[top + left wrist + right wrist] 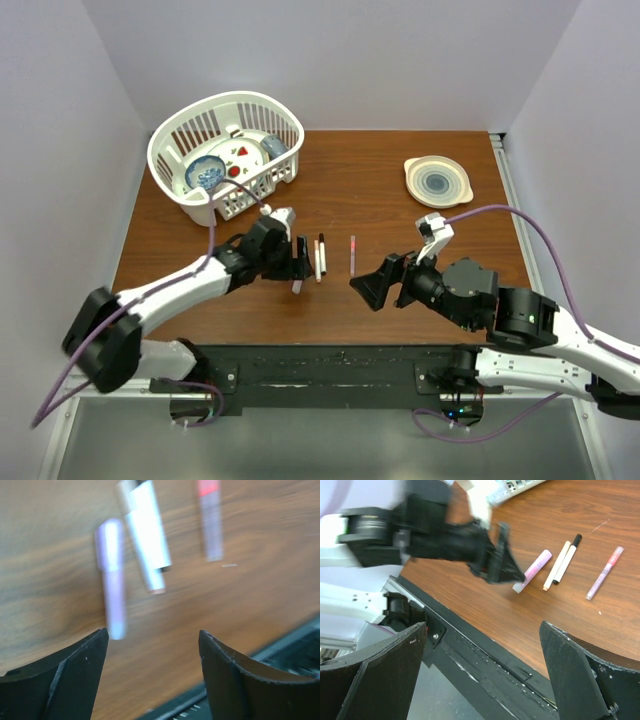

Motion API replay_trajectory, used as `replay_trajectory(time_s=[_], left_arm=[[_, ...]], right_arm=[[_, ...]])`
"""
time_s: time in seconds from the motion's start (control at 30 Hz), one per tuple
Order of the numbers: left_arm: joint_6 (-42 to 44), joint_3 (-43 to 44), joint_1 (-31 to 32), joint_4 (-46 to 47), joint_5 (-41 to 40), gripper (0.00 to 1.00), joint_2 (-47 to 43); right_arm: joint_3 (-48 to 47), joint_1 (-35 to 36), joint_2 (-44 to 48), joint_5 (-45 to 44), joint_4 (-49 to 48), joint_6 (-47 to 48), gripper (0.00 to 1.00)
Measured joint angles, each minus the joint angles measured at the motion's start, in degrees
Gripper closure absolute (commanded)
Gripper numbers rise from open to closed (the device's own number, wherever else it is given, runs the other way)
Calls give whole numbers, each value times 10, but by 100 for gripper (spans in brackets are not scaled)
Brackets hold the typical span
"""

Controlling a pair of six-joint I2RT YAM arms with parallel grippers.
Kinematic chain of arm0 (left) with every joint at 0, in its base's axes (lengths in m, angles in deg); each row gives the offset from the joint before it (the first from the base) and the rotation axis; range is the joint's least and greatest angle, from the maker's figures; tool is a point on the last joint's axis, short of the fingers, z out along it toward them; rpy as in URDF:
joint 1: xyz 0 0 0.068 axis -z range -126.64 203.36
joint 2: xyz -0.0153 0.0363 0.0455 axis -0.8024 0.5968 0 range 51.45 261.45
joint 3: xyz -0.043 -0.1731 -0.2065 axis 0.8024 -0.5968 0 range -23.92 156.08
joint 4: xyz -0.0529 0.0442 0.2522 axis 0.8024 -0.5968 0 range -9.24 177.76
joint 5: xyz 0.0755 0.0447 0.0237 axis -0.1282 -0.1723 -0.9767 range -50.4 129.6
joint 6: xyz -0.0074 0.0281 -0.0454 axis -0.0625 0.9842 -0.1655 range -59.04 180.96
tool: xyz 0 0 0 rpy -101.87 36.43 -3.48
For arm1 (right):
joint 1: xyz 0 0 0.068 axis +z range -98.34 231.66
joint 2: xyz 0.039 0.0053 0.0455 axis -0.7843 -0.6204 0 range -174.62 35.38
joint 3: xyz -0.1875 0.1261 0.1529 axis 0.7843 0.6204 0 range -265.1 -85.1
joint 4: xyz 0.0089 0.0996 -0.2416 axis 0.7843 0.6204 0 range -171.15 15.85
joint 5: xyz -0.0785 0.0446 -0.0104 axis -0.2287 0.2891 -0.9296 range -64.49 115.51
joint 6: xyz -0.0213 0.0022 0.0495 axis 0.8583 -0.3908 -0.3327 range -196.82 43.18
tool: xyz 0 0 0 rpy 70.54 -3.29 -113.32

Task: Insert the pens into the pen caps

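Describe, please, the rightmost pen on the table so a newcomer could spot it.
On the wooden table, front-right of the white dish basket, four pens lie side by side. The rightmost pen lies apart: slim, pinkish, red-tipped, whereas the white pens and lilac pen huddle together.

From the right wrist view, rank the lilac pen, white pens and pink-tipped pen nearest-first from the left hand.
1. lilac pen, right beside the left hand.
2. white pens, in the middle; the two are too close to split.
3. pink-tipped pen, on the far side.
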Motion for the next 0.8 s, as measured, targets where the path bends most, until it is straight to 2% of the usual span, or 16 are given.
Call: replay_trajectory(time_s=[0.27, 0.43, 0.63, 0.8], left_arm=[[37, -12, 0, 40, 67, 19, -235], [45, -78, 0, 90, 123, 19, -377], [56, -130, 0, 139, 140, 18, -480], [61, -132, 0, 155, 137, 18, -488]], right_arm=[[4, 0, -10, -24, 26, -28, 1], [4, 0, -41, -43, 45, -55, 1], [4, 0, -77, -43, 49, -67, 1], [4, 0, -76, -42, 37, -66, 1]])
